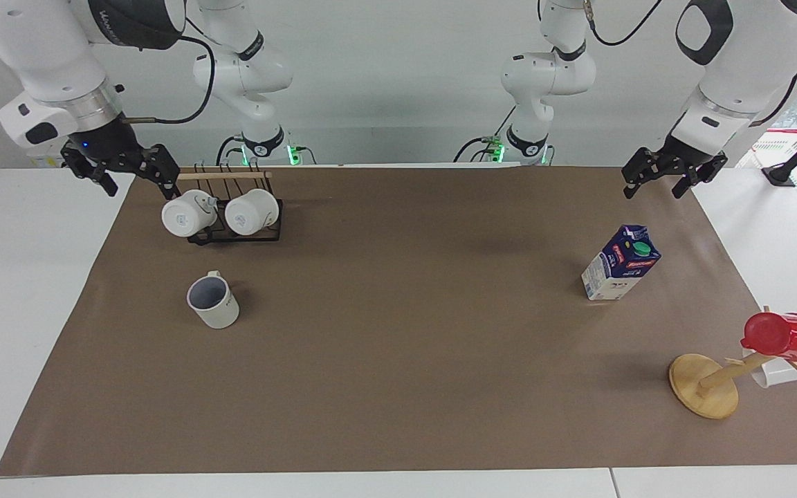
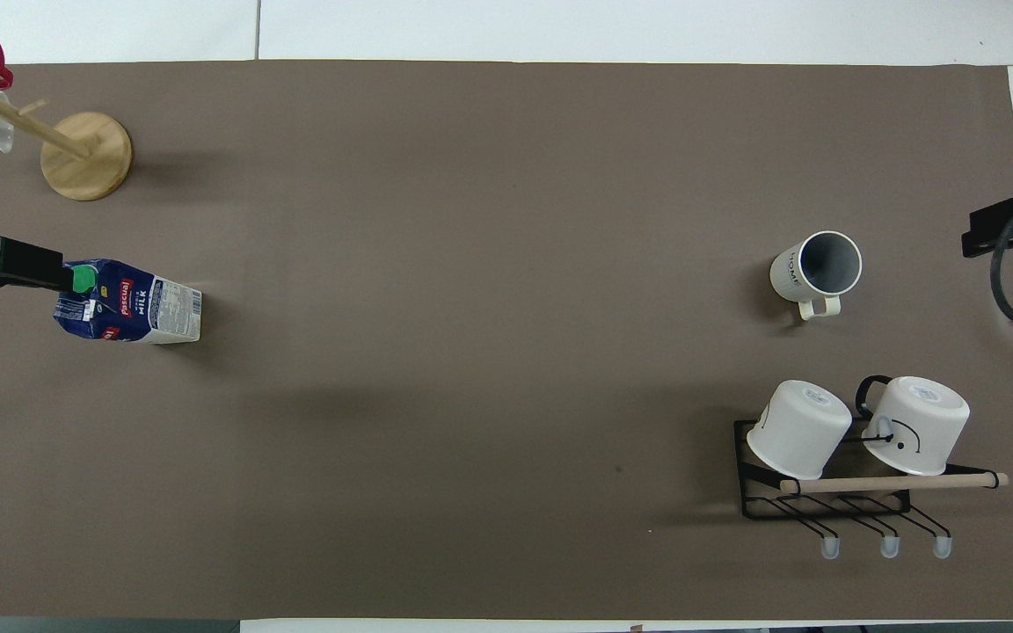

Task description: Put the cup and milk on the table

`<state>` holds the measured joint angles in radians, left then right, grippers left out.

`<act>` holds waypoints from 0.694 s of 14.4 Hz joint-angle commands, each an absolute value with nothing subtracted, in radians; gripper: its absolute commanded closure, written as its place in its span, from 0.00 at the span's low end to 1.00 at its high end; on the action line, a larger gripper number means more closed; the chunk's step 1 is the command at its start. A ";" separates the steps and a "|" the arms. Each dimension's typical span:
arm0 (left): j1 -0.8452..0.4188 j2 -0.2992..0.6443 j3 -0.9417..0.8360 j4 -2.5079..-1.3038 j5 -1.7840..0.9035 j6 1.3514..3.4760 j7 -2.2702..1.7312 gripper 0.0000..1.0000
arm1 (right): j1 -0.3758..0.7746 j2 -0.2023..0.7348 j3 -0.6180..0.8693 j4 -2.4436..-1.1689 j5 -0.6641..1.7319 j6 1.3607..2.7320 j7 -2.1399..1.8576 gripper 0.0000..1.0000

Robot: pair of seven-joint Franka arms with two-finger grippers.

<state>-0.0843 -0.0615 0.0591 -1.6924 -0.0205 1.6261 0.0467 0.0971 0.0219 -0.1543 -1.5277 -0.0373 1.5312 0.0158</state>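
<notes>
The right gripper hangs with its black fingers spread and holding nothing, raised over the edge of the wide brown paper sheet at the right arm's end of the desk, just beside the black wire rack. The left gripper hangs likewise at the left arm's end, its fingers parted and empty, above the middle of the sheet's edge there.

Taking the black wire rack as the landmark: it stands on the sheet close to the robots, carrying two white mugs tipped on their sides under a light wooden rod. The small off-white ceramic cup with a grey-lilac inside stands upright on the sheet, farther from the robots than the rack and just beside it, apart from it, mouth up, its handle turned toward the rack.

The small gable-top milk carton, dark blue above and white below with a round green cap, stands upright on the sheet well apart from the rack, toward the left arm's end of the desk. Farther still from the rack, a round-based wooden mug tree carries a red cup on one peg.
</notes>
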 commanded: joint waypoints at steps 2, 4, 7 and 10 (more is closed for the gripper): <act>-0.075 -0.084 0.061 -1.720 -0.018 1.658 0.049 0.00 | 0.092 0.012 -0.152 -1.529 -0.025 1.523 0.009 0.00; -0.075 -0.065 0.061 -1.674 -0.017 1.641 0.049 0.02 | 0.094 0.012 -0.152 -1.529 -0.025 1.522 0.009 0.00; -0.077 -0.012 0.061 -1.579 -0.011 1.585 0.049 0.01 | 0.094 0.009 -0.152 -1.535 -0.026 1.525 0.012 0.00; -0.077 -0.014 0.061 -1.578 -0.012 1.580 0.054 0.00 | 0.094 0.006 -0.152 -1.542 -0.025 1.529 0.012 0.00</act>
